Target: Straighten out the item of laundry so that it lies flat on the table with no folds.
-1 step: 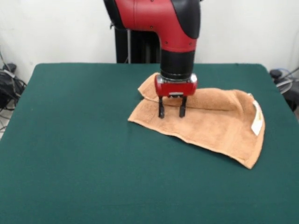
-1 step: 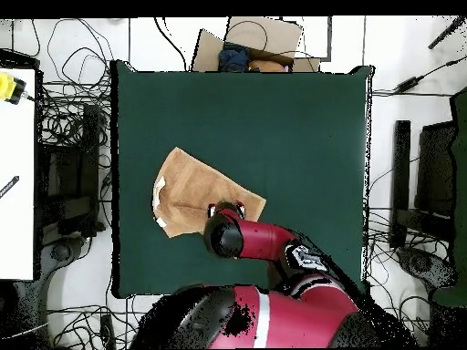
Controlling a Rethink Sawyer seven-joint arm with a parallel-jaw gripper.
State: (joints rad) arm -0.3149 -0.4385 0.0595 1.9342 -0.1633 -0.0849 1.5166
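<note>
While the red and black arm is reaching down from above in the front view, its black two-fingered gripper (image 1: 171,112) is standing with its fingers parted, a clear gap showing between them, and their tips are resting on or just above the small orange-tan terry towel (image 1: 210,123). The towel is lying on the large dark green felt-covered table (image 1: 70,154), toward the far half and right of centre in the front view, and it is not lying fully flat: its far edge is doubled over, with an upper layer forming a ridge just behind the gripper. White tags (image 1: 256,119) are showing along the towel's right edge. In the overhead view the towel (image 2: 187,187) is sitting left of the table's (image 2: 301,118) middle, with the arm's wrist covering its lower right corner, so the gripper itself is hidden there
</note>
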